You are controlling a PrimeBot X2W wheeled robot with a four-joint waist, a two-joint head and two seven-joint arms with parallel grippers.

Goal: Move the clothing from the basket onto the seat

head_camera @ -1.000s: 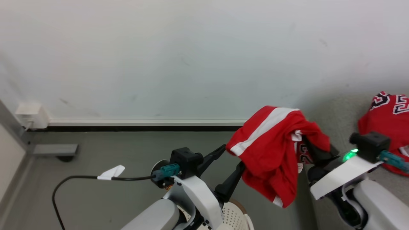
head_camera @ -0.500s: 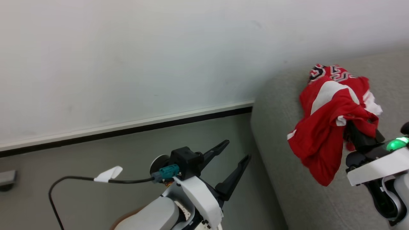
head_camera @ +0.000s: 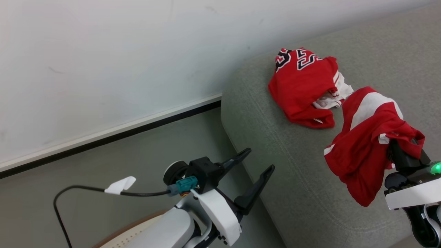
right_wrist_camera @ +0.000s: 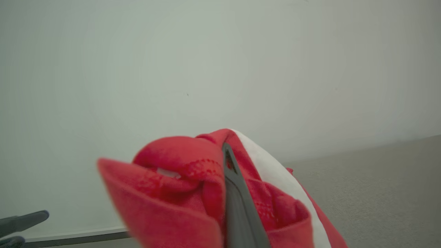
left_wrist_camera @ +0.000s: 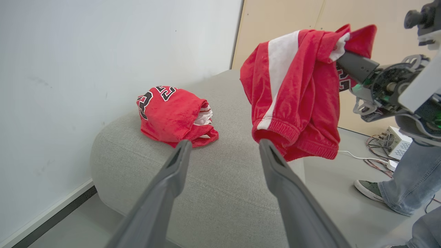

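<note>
My right gripper (head_camera: 396,147) is shut on a piece of the clothing, red shorts (head_camera: 365,155) with a white stripe, which hang just above the seat (head_camera: 293,179). In the left wrist view the shorts (left_wrist_camera: 293,96) dangle from that gripper (left_wrist_camera: 346,62) over the grey seat (left_wrist_camera: 213,196). A red jersey (head_camera: 303,89) with block lettering lies crumpled on the seat near the wall. My left gripper (head_camera: 260,159) stands open and empty beside the seat's edge. A part of the basket (head_camera: 136,223) shows under my left arm.
A white wall with a dark baseboard (head_camera: 113,136) runs behind. A black cable with a white tag (head_camera: 119,185) trails from my left wrist. A person's legs and shoe (left_wrist_camera: 396,182) stand beyond the seat, near a small box with cables (left_wrist_camera: 394,141).
The head camera has swung right toward the seat. My right gripper, still shut on the shorts, has gone from beside the seat to over it. The left gripper stays open.
</note>
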